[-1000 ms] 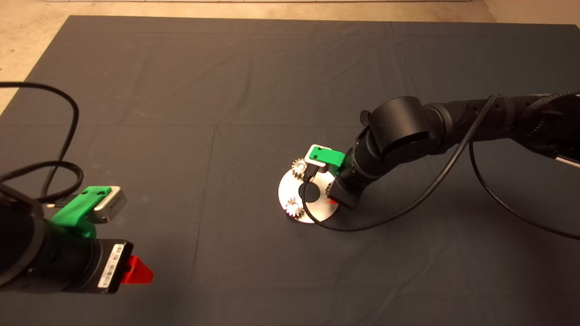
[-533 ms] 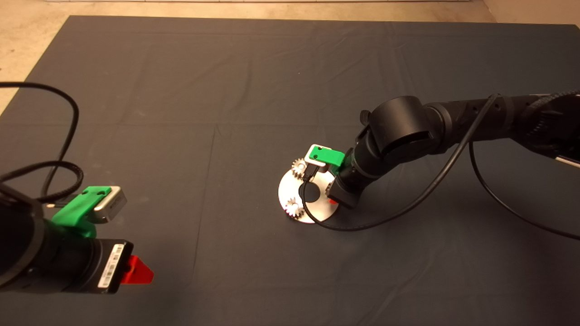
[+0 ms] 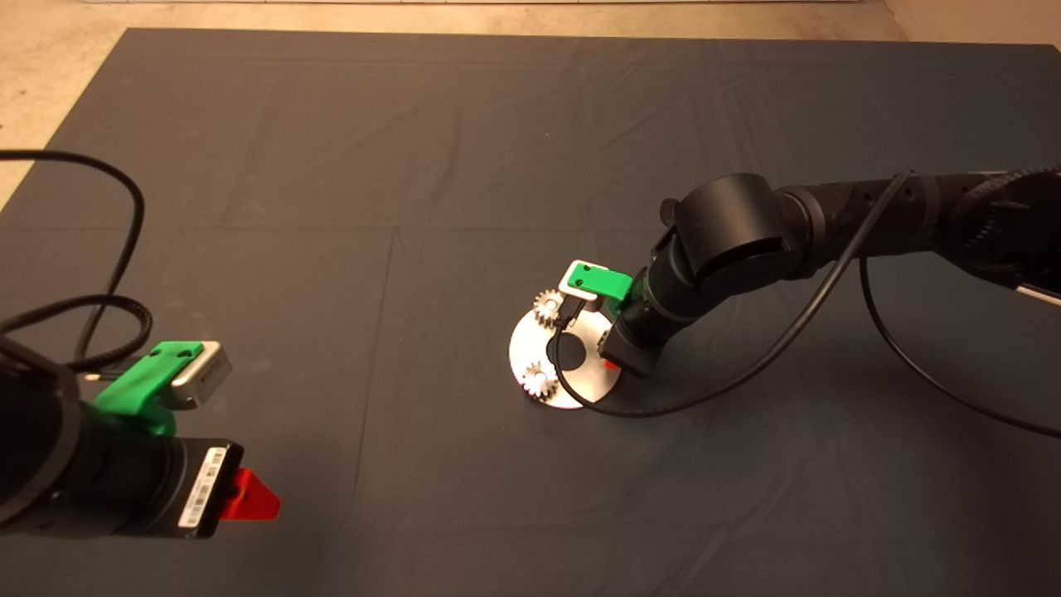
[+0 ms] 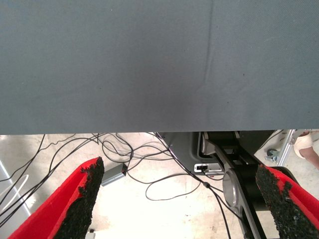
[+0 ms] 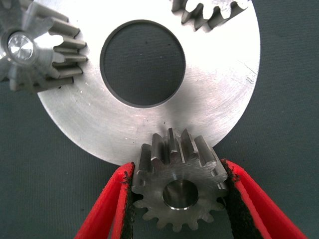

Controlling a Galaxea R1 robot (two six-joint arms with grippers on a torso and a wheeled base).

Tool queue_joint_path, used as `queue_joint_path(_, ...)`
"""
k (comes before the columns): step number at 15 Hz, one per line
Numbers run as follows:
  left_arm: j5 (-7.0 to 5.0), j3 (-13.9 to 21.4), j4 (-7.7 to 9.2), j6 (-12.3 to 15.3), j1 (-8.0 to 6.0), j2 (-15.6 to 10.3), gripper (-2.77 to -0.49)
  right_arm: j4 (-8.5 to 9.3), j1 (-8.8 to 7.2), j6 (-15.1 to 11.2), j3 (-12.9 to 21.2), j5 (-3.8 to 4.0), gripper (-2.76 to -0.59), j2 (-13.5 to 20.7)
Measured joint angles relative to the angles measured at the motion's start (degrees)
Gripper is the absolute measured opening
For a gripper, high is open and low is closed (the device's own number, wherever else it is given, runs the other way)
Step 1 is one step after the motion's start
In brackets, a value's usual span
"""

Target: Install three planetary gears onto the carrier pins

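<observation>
Change: against the head view a moment before, the right arm's wrist and green camera mount had barely shifted; the two gears showing on the disc had not moved.
Meaning: I judged this a small re-aim over the last pin, not a completed placement; the third gear looked unseated.
Right gripper (image 5: pixel 177 191): at the right edge of the disc, its fingers (image 5: pixel 119 204) clamped on the flanks of the third gear (image 5: pixel 177 186).
Third gear: held over the disc's right rim; something silvery showed inside its bore, but whether that was the pin I could not tell.
Far gear (image 3: pixel 548 308): on the disc's far-left side.
Near gear (image 3: pixel 539 380): on the disc's near-left side, a shiny pin top (image 5: pixel 20 46) showing in its bore.
Containers: none; the disc was the only carrier, holding two gears around its central hole (image 5: pixel 143 62).
Left gripper (image 4: pixel 177 199): parked at the near-left edge of the tabletop (image 3: pixel 331 207), fingers wide apart, empty.
</observation>
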State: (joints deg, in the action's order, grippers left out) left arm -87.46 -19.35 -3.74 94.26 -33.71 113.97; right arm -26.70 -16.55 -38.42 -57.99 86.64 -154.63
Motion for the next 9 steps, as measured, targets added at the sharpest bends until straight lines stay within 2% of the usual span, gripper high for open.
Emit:
queue_joint_path(3, 0.01, 0.0, 0.11, 0.0, 0.0, 0.0, -1.08, -0.22, -0.45, 0.0, 0.0, 0.35, -2.28, 0.0)
queue_joint_path(5, 0.0, 0.0, 0.11, 0.0, 0.0, 0.0, -1.08, -0.89, -1.24, 0.0, -0.2, 1.12, -2.28, 0.0)
queue_joint_path(9, 0.02, 0.0, 0.13, 0.0, 0.0, 0.0, -1.08, -0.97, -1.38, 0.0, -0.2, 1.1, -2.28, -0.5)
